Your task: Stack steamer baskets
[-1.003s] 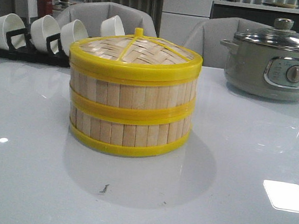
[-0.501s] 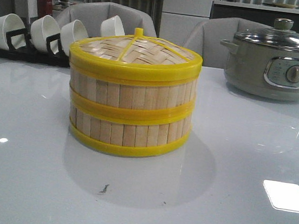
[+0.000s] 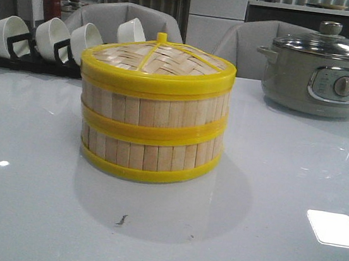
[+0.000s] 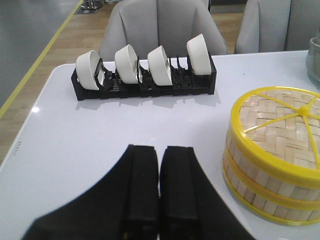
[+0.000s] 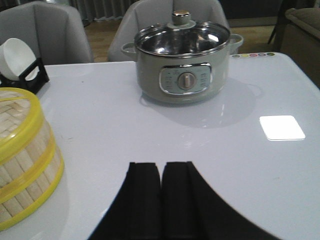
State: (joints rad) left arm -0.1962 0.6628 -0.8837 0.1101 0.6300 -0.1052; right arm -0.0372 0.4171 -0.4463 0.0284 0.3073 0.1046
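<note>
Two steamer baskets stand stacked in the middle of the table, the upper basket on the lower basket, with a domed woven lid on top. The same stack shows in the left wrist view, and its edge in the right wrist view. My left gripper is shut and empty, hanging over bare table to the left of the stack. On the stack's right, my right gripper is also shut with nothing in it. Neither gripper shows in the front view.
A black rack holding several white bowls stands at the back left. A grey electric pot with a glass lid sits at the back right. Grey chairs stand behind the table.
A dark arm part at the right edge of the front view one second ago has gone out of view. The stack has not moved.
</note>
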